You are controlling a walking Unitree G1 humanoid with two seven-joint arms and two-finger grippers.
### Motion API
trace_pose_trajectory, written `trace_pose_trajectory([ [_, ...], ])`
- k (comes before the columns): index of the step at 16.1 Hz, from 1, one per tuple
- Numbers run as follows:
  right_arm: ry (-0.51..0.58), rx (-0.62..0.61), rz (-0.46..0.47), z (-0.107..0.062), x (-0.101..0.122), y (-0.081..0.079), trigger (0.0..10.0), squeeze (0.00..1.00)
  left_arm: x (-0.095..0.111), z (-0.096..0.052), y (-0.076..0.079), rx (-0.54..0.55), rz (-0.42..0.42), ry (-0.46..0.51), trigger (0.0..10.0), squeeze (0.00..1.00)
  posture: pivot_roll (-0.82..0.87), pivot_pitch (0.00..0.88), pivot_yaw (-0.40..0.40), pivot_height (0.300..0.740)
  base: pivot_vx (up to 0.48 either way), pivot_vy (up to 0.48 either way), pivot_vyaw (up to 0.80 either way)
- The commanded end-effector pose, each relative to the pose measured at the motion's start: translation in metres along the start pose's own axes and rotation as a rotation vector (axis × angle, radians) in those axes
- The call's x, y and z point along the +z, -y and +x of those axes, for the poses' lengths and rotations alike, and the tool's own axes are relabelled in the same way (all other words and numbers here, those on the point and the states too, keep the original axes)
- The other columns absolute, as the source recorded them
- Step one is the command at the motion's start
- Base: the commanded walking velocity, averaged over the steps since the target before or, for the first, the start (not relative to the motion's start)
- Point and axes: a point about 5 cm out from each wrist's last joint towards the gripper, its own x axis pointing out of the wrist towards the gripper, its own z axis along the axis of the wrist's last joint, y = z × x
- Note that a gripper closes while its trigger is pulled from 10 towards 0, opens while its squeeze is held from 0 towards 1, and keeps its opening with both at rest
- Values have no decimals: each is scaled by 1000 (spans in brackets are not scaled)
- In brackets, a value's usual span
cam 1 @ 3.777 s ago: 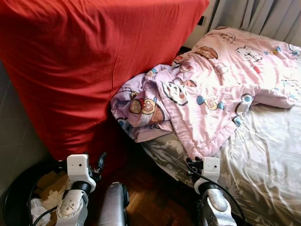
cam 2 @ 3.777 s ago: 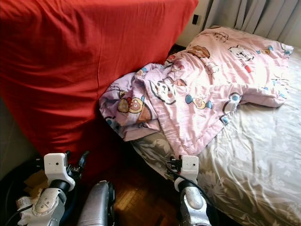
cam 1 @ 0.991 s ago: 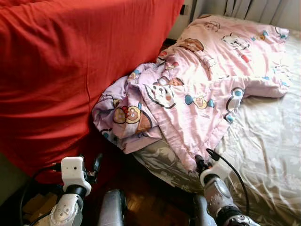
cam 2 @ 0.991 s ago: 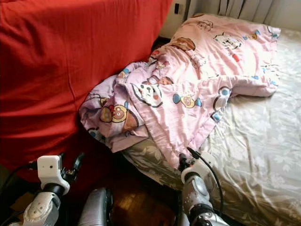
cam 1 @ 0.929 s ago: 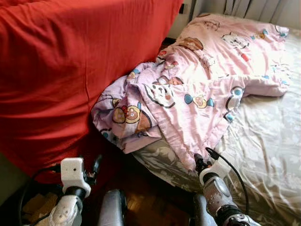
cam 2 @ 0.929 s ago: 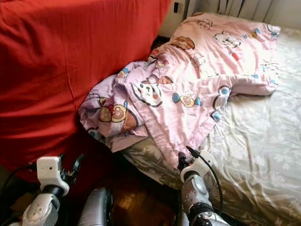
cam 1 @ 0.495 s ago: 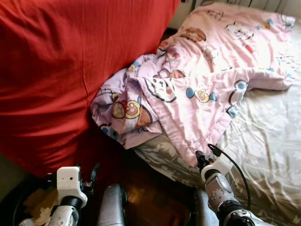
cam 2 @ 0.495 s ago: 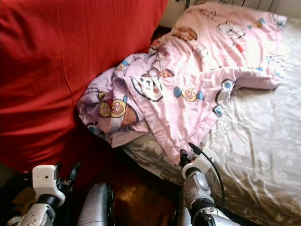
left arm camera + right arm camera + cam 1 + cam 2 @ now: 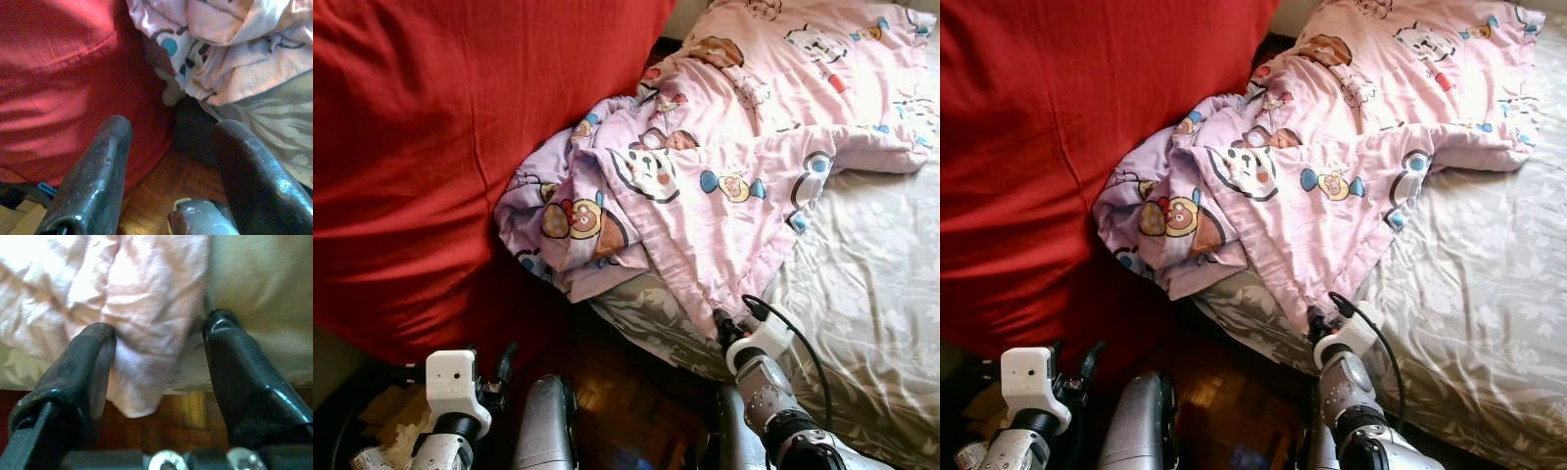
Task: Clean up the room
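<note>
- A bed (image 9: 881, 294) with a grey flowered sheet sits on the right, above a dark wood floor (image 9: 626, 401).
- A big red cover (image 9: 440, 147) is on the left and leans against the bed.
- A pink blanket (image 9: 724, 186) with cartoon faces lies crumpled on the bed. One bunched end presses against the red cover, and one corner hangs over the bed's near edge.
- The right gripper (image 9: 159, 362) is at that hanging corner. Its fingers (image 9: 88, 367) are spread apart, and the corner sits between them.
- The left gripper (image 9: 171, 152) is well above the floor, near the red cover. Its fingers (image 9: 105, 156) are spread apart too and hold nothing.
- A dark bin (image 9: 352, 421) with paper scraps is at the bottom left, beside the left arm.
</note>
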Motion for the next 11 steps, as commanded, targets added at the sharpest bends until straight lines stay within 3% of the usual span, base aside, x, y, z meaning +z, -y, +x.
trace_pose_trajectory([
  [1,-36,12,22,-1,-8,-2,10000,0,-2,-4,-1,3,20,-22,10000,0,248,257,6,572,0,0,0],
  [5,-55,36,26,-1,-11,-3,10000,0,-1,-5,0,3,22,-28,10000,0,248,256,6,572,0,0,0],
  [6,-59,36,29,-2,-12,-2,9176,0,-1,-6,0,0,26,-29,10000,0,247,257,5,572,0,0,0],
  [7,-63,37,36,-2,-13,-2,1922,0,0,-6,0,-1,28,-31,10000,0,247,257,5,572,0,0,0],
  [8,-69,41,40,-2,-14,-2,0,0,0,-7,1,0,28,-33,10000,0,249,258,4,572,0,0,0],
  [11,-75,60,43,-1,-15,-7,0,0,-1,-9,1,0,30,-40,10000,0,251,258,4,572,0,0,0],
])
